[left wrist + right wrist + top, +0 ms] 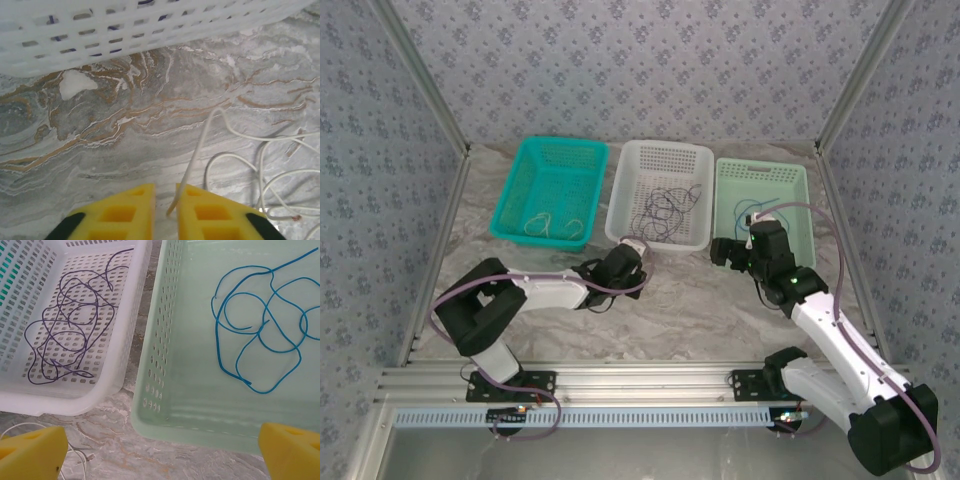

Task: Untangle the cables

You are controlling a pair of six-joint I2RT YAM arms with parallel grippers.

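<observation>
A white cable (196, 150) lies in loose loops on the marble table. One end rises between the yellow fingers of my left gripper (165, 190), which is closing on it just in front of the white basket (150, 25); from above, the left gripper (628, 252) is at that basket's near edge. A dark purple cable (65, 325) lies coiled in the white basket (135, 315). A blue cable (265, 325) lies in the pale green basket (165, 405). My right gripper (162, 452) stands wide open and holds nothing, above the near corners of both baskets.
A teal basket (520, 190) at the back left holds a pale looped cable (552, 226). The three baskets stand in a row across the back. Metal frame posts and patterned walls close in the table's sides. Marble surface lies between the arms.
</observation>
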